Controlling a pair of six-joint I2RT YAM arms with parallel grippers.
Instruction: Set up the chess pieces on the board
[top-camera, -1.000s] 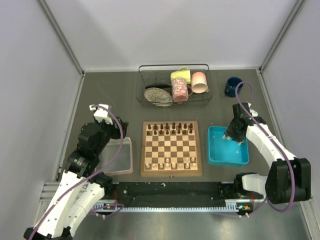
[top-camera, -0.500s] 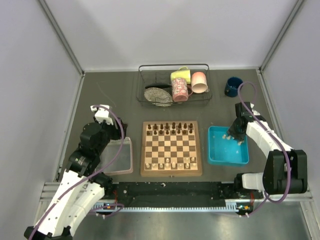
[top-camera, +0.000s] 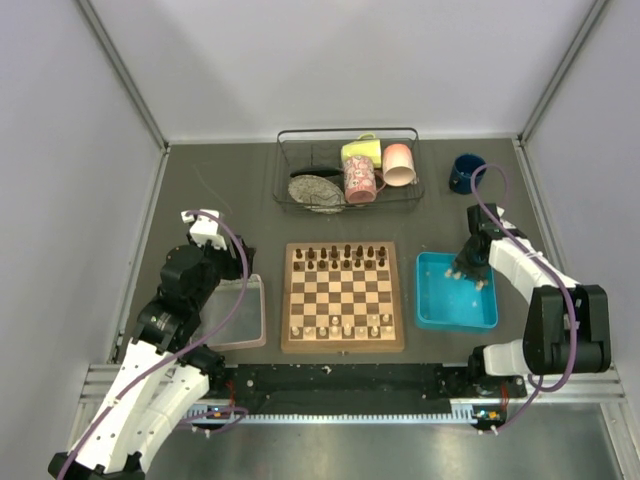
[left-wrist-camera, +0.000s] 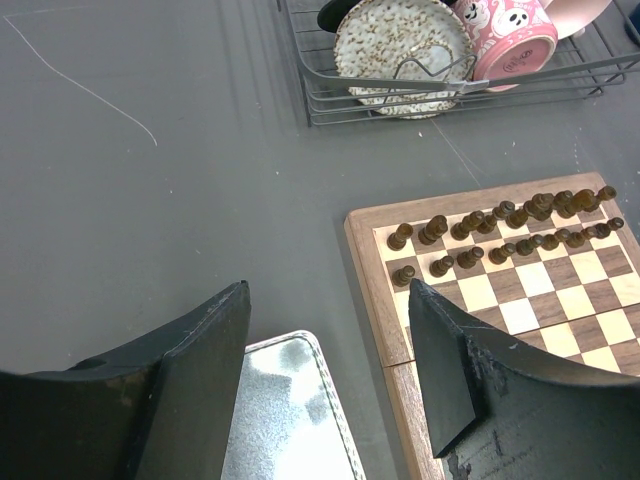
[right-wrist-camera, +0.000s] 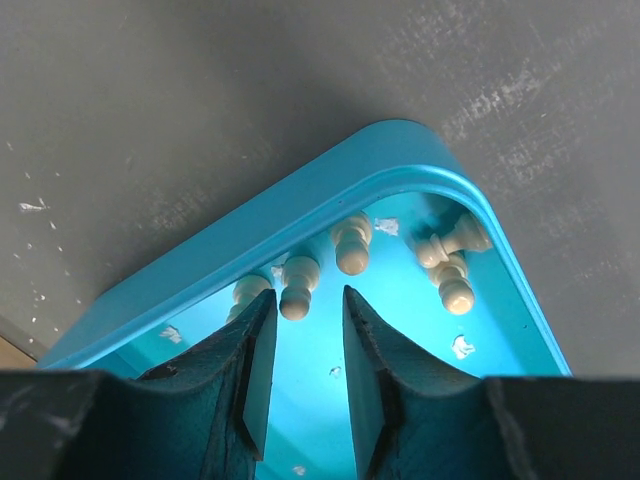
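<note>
The board (top-camera: 343, 345) lies at the table's middle. Dark chess pieces (top-camera: 340, 256) fill its far two rows and cream ones (top-camera: 340, 325) stand along its near rows. Several more cream pieces (right-wrist-camera: 352, 243) lie in the far corner of the blue tray (right-wrist-camera: 300, 215). My right gripper (right-wrist-camera: 308, 300) is low inside that tray (top-camera: 455, 315), open a narrow way. Several cream pieces lie just past its tips, with nothing between the jaws. My left gripper (left-wrist-camera: 328, 300) hangs wide open and empty between the clear tray (left-wrist-camera: 285, 400) and the board's left border (left-wrist-camera: 370, 250).
A wire rack (top-camera: 347, 172) holding mugs and a speckled plate stands behind the board. A dark blue mug (top-camera: 465, 173) sits at the far right. The clear pinkish tray (top-camera: 237, 312) lies left of the board. Grey walls close in both sides.
My right arm's elbow has swung slightly away from the right wall while its gripper stayed over the blue tray's far end. The left arm has hardly moved.
</note>
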